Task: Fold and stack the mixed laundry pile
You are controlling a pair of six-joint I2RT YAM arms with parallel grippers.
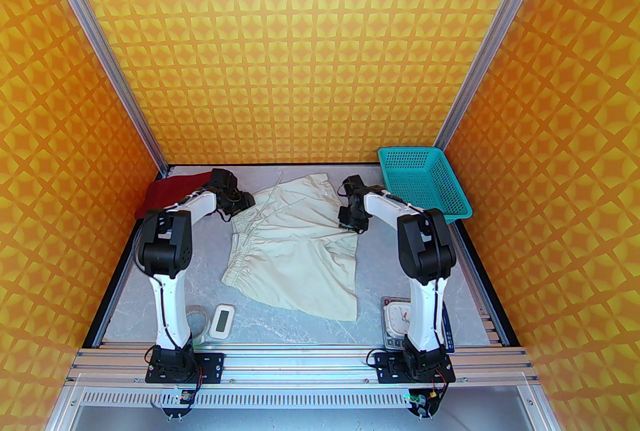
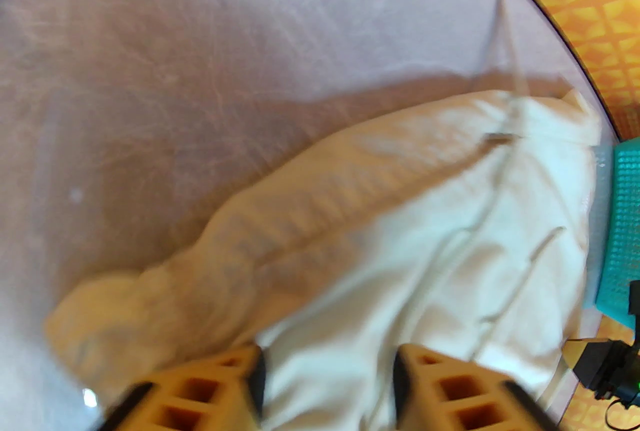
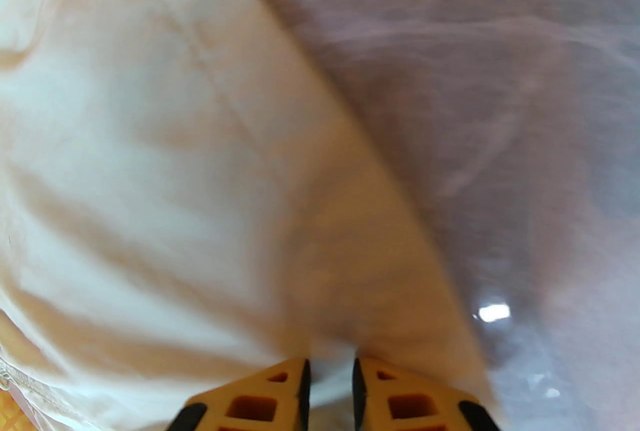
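The cream-white shorts [image 1: 295,249] lie spread on the grey table, with the gathered waistband on the left and the drawstrings trailing toward the back. The dark red shirt [image 1: 167,196] lies folded in the back left corner, behind the left arm. My left gripper [image 1: 242,202] hangs over the waistband's far end. In the left wrist view, my left gripper [image 2: 327,384] is open over the shorts [image 2: 400,229]. My right gripper [image 1: 351,223] is at the right edge of the shorts. In the right wrist view, my right gripper [image 3: 330,384] is nearly closed, with shorts [image 3: 150,168] cloth between the fingers.
A teal mesh basket [image 1: 425,183] stands at the back right, just behind the right arm. Near the front edge lie a white device [image 1: 221,319], a tape roll [image 1: 198,316] and a small scale with a clock face [image 1: 397,319]. Orange walls close in on three sides.
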